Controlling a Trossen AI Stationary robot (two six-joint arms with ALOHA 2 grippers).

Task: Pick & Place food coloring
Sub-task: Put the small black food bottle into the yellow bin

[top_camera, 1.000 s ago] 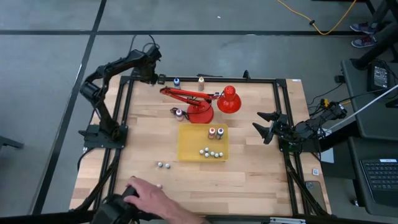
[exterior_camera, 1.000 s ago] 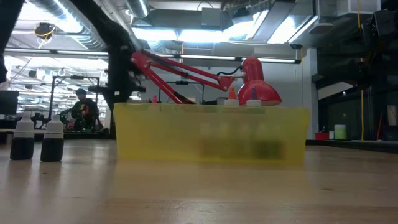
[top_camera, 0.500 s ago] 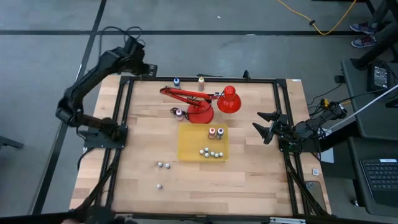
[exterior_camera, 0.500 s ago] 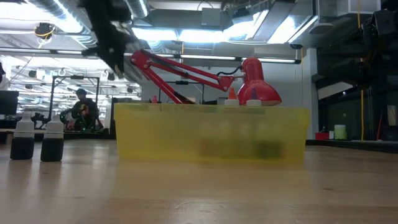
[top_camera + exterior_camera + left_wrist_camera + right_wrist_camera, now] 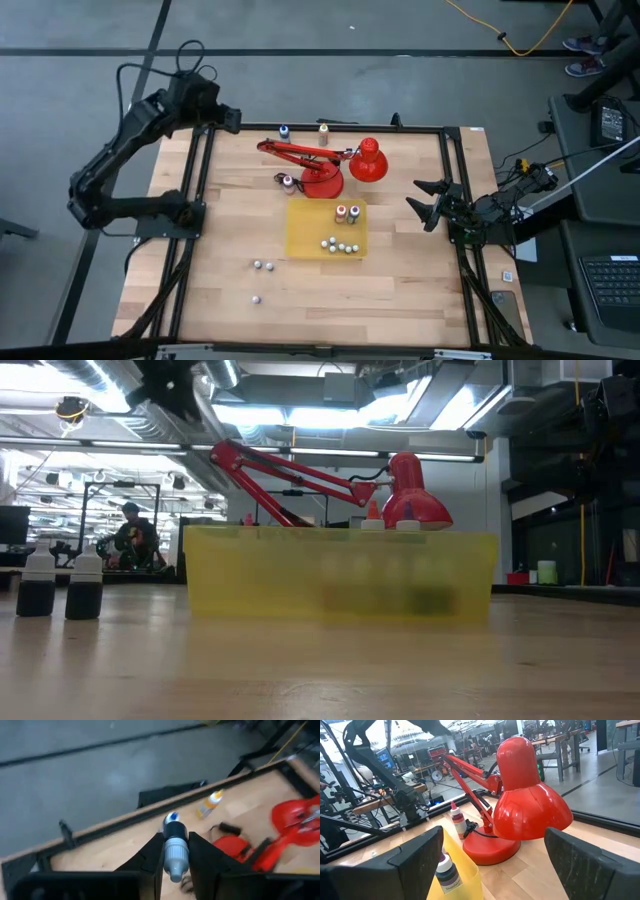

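The left gripper (image 5: 228, 118) is high above the far left corner of the table (image 5: 400, 290), just outside the frame. In the left wrist view its fingers (image 5: 150, 857) are closed on a small bottle (image 5: 175, 851) with a dark body and a grey ribbed cap, so one food coloring is in the air and not yet placed.

The yellow tray (image 5: 303, 232) stands in the middle of the table, in front of the red lamp (image 5: 325, 165). Two bottles (image 5: 347, 213) with orange and dark caps stand upright in its far right corner, and a small row of pale bottles (image 5: 339, 244) lies near its front edge. I judge that these are already done, if the tray is the goal.

Several bottles are left outside the tray. A blue-capped one (image 5: 284, 131) and an orange-tipped one (image 5: 323, 129) stand at the far edge of the table, behind the lamp. A pink one (image 5: 288, 181) is just beside the lamp base. Two more (image 5: 262, 266) are in front of the tray on the left, and a single one (image 5: 256, 298) is nearer the front edge.

The right gripper (image 5: 428, 205) waits at the right edge of the table with its jaws wide open and empty.

So the task seems about half done: the held bottle must go down to the tray, and then about six more must follow.
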